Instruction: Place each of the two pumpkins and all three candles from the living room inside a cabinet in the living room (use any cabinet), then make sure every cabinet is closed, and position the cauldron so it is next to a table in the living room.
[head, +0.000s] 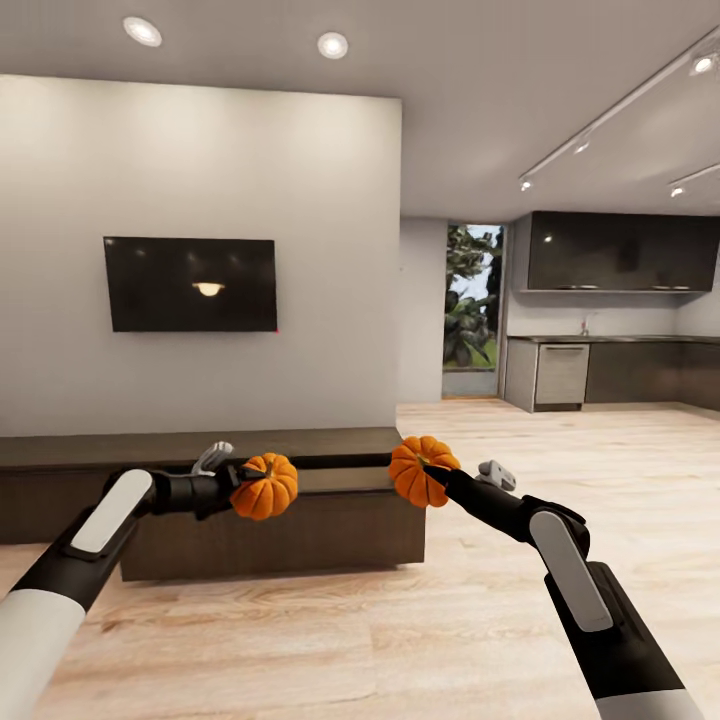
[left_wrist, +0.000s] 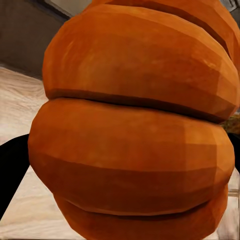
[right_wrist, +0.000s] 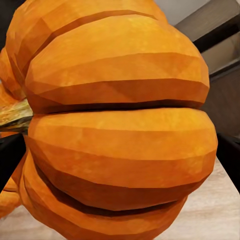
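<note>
Head view: two pumpkins sitting mid-frame, left pumpkin (head: 265, 486) and right pumpkin (head: 421, 470) | left gripper (head: 243, 478) clamping the first, right gripper (head: 438, 474) clamping the second | cabinet (head: 200, 447) stretching behind, one drawer pulled open | TV (head: 190, 284) hanging upper left.

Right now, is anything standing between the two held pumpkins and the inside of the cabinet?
No. The left pumpkin and the right pumpkin hang in front of the cabinet, whose drawer stands open. Its interior shows, and both grippers are occupied.
</note>
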